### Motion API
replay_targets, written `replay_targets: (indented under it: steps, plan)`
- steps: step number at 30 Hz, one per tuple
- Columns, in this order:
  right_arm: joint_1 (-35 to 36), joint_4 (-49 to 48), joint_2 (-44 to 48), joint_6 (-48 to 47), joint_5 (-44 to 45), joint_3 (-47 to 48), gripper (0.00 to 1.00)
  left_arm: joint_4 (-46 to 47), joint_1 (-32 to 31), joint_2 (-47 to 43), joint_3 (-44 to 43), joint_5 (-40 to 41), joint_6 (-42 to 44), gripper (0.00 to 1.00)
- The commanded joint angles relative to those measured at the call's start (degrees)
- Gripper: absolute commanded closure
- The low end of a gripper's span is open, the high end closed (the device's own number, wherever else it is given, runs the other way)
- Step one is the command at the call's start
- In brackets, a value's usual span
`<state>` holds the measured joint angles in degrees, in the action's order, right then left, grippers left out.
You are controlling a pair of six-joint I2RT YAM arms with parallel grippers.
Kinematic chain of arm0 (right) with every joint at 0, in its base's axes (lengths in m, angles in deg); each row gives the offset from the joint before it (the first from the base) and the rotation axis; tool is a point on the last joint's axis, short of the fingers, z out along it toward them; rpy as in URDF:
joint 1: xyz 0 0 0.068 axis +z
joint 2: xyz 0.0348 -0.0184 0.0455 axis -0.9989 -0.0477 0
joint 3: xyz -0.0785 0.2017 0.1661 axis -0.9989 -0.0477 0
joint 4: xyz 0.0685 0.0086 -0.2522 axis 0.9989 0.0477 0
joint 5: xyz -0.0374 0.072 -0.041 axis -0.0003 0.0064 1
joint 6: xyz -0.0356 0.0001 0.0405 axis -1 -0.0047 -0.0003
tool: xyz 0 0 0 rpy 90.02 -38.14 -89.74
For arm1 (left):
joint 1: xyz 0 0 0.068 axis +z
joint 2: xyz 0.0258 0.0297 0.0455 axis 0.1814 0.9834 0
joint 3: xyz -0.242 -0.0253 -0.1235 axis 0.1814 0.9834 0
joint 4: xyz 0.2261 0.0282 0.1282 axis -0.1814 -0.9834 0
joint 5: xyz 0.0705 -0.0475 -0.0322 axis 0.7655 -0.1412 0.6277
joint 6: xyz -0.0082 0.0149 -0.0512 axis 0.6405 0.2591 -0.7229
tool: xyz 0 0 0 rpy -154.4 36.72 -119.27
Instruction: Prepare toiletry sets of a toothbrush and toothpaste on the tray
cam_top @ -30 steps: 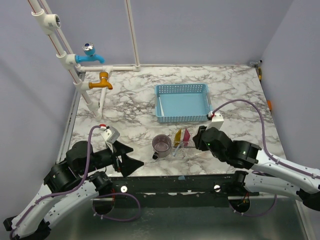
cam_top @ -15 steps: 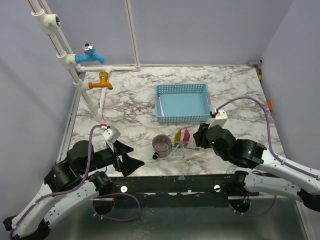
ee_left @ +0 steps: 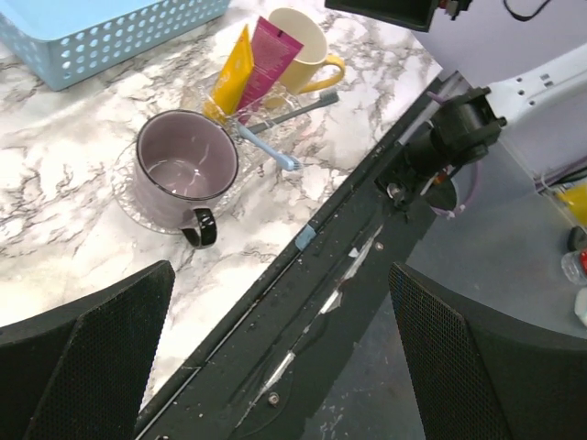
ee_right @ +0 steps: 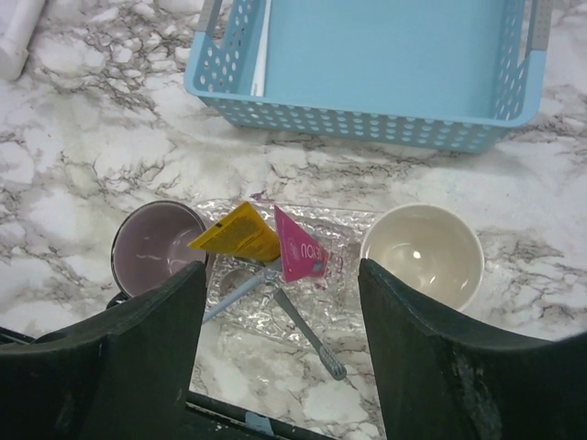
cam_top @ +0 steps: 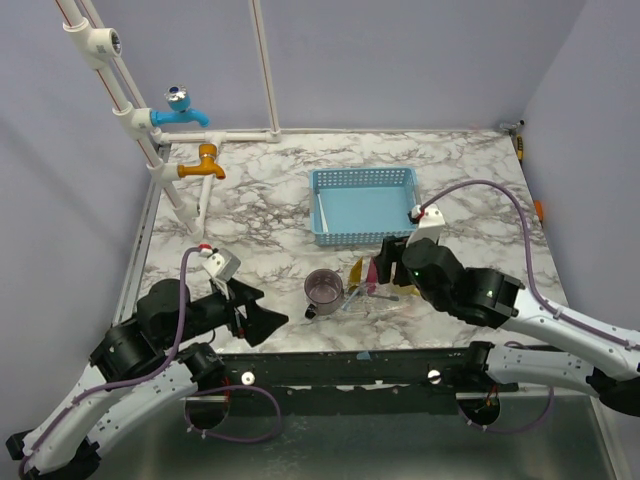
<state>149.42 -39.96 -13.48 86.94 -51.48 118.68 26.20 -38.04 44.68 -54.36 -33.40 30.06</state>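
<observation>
unclenched, empty right hand (ee_right: 280,266) rises over flat yellow toothpaste tube (ee_right: 240,234) and magenta-pink toothpaste tube (ee_right: 299,246), apparently having just let go of grey toothbrush

Clear crinkled plastic tray (ee_right: 341,284), lower centre of right wrist view, flat on marble surface. Yellow toothpaste tube (ee_right: 240,234) and pink toothpaste tube (ee_right: 300,246) on tray, side by side, touching, both tilted, wide flat ends up, narrow ends meeting low. Blue toothbrush (ee_right: 231,295) and grey toothbrush (ee_right: 310,337) lying at tube bases, blue angled lower left, grey lower right.
</observation>
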Motion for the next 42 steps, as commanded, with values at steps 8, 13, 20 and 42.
replay_targets:
  steps: [8,13,20,42]
  plan:
    - [0.25,-2.65,-4.59,-6.16,8.19,5.99,0.0,-2.22,0.13,10.2,-8.2,20.86,-0.23,0.01]
    - [-0.97,-5.78,-4.17,-10.46,9.97,7.25,0.0,-0.3,2.22,15.76,-12.63,22.77,1.28,0.01]
    - [-16.28,-10.79,-6.43,-13.45,-1.23,8.28,0.0,3.14,8.32,22.5,-16.99,21.3,3.95,0.01]
    - [-46.82,-13.22,-12.01,-10.57,-18.51,9.09,0.0,7.72,27.7,34.72,-22.48,20.14,4.95,0.01]
